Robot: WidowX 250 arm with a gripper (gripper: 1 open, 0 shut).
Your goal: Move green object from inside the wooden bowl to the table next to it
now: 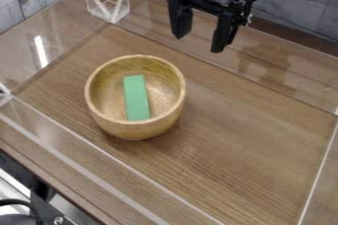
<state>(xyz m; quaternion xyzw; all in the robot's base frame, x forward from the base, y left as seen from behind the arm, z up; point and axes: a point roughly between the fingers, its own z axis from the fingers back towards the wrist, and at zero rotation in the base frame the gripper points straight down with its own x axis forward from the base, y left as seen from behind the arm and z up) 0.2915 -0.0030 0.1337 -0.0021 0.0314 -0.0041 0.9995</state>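
Observation:
The wooden bowl (134, 97) stands on the table (251, 120), left of centre. Inside it the green object (136, 98) lies flat along the bowl's floor, a bright green rectangular block. My gripper (199, 32) hangs in the air at the back, above and to the right of the bowl and well apart from it. It points down, and its two black fingers are spread with nothing between them.
Low clear acrylic walls (53, 32) run around the tabletop's edges. A clear bracket (106, 5) sits at the back left corner. Bare brown tabletop lies to the right of the bowl and in front of it.

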